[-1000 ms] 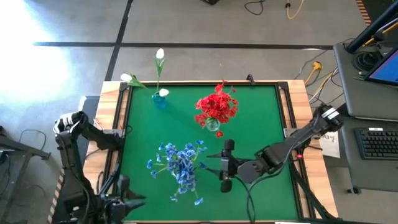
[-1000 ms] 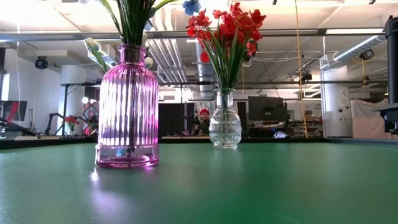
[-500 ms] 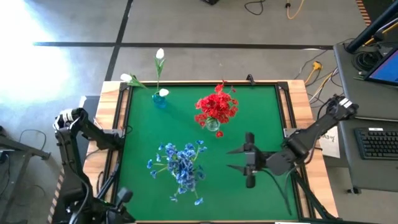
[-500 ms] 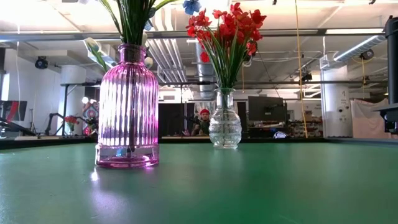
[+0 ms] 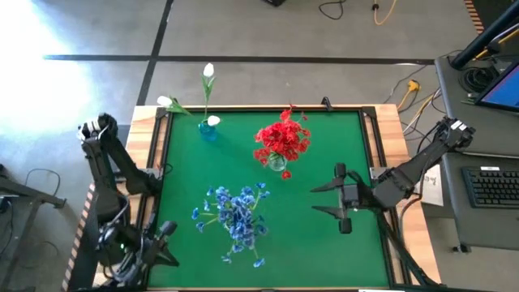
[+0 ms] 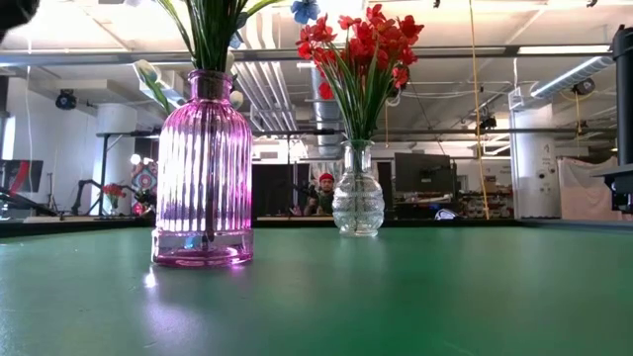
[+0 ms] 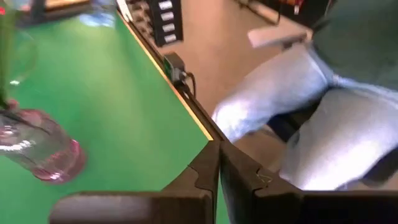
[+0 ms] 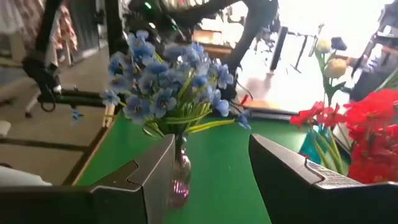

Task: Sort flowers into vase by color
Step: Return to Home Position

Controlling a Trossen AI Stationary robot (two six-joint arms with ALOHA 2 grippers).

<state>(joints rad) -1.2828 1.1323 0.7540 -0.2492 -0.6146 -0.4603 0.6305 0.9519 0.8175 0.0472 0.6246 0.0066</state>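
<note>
Blue flowers (image 5: 235, 221) stand in a pink ribbed vase (image 6: 203, 168) near the table's front middle. Red flowers (image 5: 281, 142) stand in a clear vase (image 6: 358, 203) at the far middle. White flowers (image 5: 208, 73) rise from a small blue vase (image 5: 208, 128) at the far left. One white flower (image 5: 170, 104) leans out over the far left corner of the frame. My right gripper (image 5: 313, 201) hangs open over the table's right part, pointing at the blue flowers (image 8: 171, 87). My left gripper (image 7: 219, 168) is shut at the near left corner (image 5: 166, 235), with nothing in it.
Bare green tabletop (image 5: 340, 138) lies between and to the right of the vases. A seated person in light trousers (image 7: 298, 112) shows beyond the table's edge. A desk with a keyboard (image 5: 491, 186) stands off the table's right side.
My right gripper has drawn back from beside the blue flowers toward the table's right edge, staying open. My left arm has folded back at the near left corner, its elbow swinging toward the far edge.
</note>
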